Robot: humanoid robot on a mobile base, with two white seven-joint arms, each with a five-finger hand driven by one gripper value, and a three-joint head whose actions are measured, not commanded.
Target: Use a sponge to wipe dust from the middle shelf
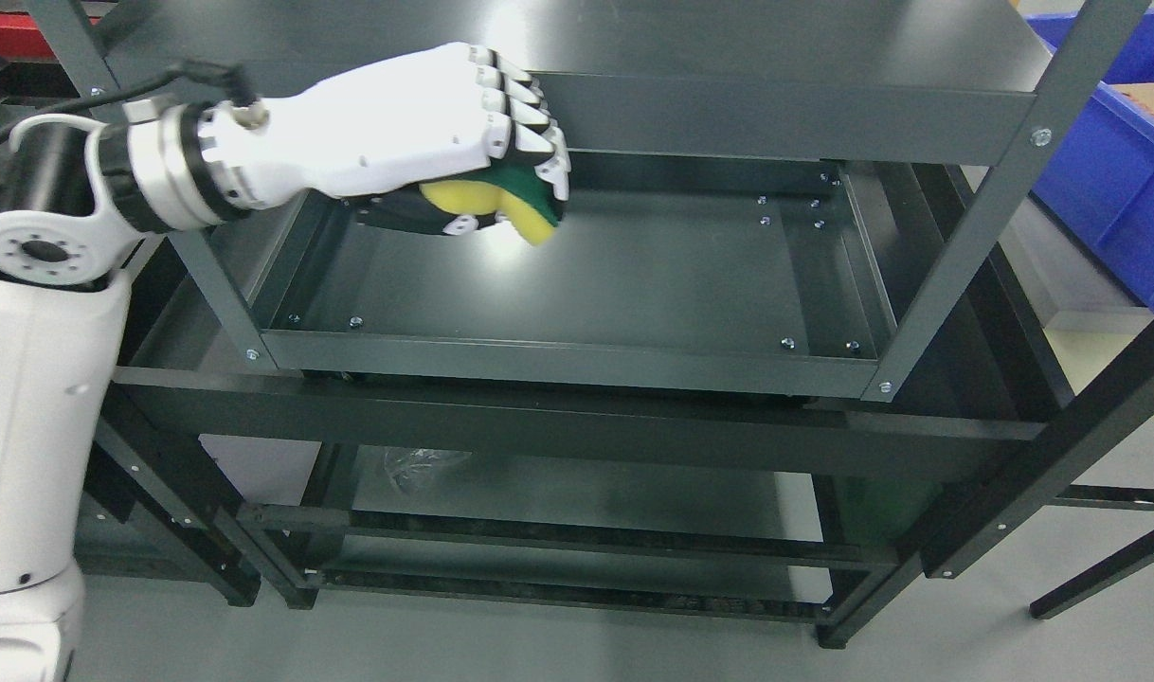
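Observation:
My left hand point(482, 180), white with black joints, reaches in from the left in front of the top shelf point(785, 123). Its fingers are curled around a yellow sponge with a green scouring side point(501, 204). The sponge's lower corner pokes out below the fingers and is held up in front of the rack, clear of the dark middle shelf tray point(634, 275). My right hand is out of sight.
The dark metal rack has slanted uprights point(975, 227) at the right and a raised front rim point(558, 360). A lower shelf holds a crumpled clear plastic piece point(416, 464). A blue bin point(1117, 189) stands at the far right.

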